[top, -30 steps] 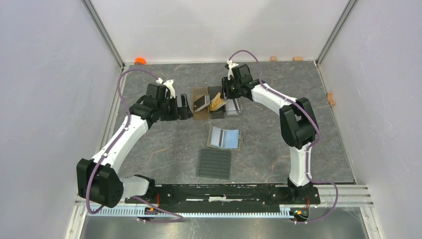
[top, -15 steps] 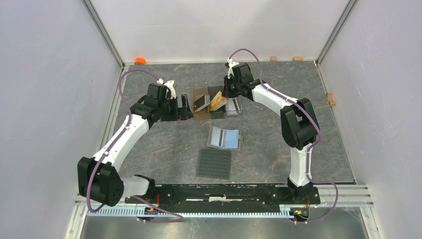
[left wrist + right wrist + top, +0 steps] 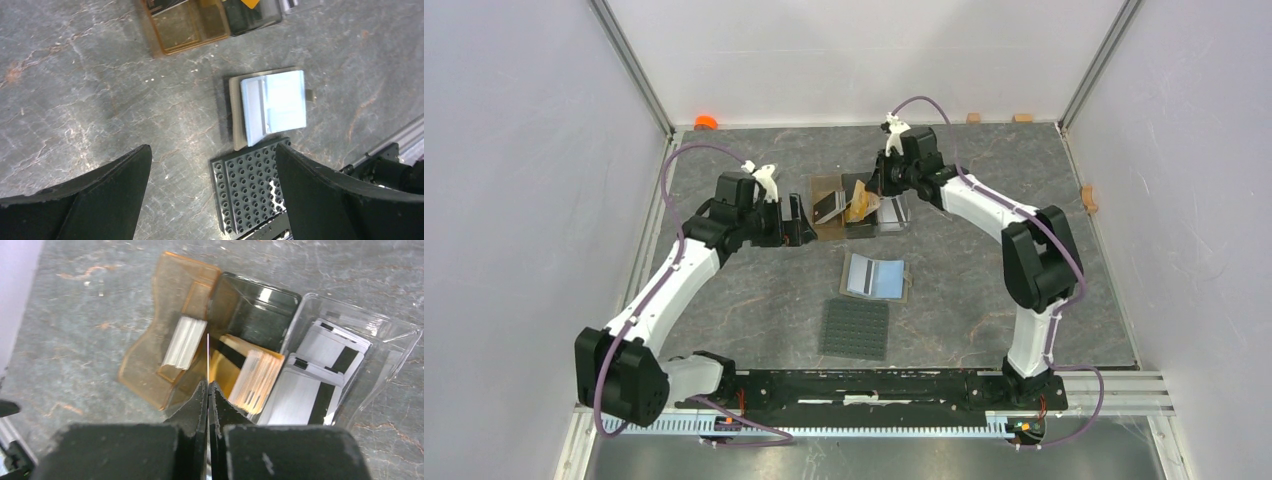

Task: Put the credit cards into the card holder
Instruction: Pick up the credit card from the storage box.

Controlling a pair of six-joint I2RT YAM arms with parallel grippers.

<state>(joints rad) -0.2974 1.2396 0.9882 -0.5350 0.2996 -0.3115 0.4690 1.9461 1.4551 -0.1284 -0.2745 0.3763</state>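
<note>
The card holder (image 3: 876,277) lies open at the table's middle, bluish pockets up; it also shows in the left wrist view (image 3: 272,107). The credit cards stand in stacks in a three-slot stand (image 3: 829,230): white ones (image 3: 184,342), gold-orange ones (image 3: 247,372), silver ones with black stripes (image 3: 320,372). My right gripper (image 3: 208,385) is shut on one thin card (image 3: 207,352), seen edge-on above the stand; in the top view this gripper (image 3: 879,187) hangs over the stand. My left gripper (image 3: 797,220) is open and empty just left of the stand, its jaws wide apart (image 3: 212,167).
A dark grey studded mat (image 3: 855,328) lies just in front of the card holder, also in the left wrist view (image 3: 250,192). An orange cap (image 3: 706,122) sits at the back left corner. Small wooden blocks (image 3: 973,118) line the back and right edges.
My right gripper has risen a little with the card pinched in it. My left arm has shifted slightly and stays open.
</note>
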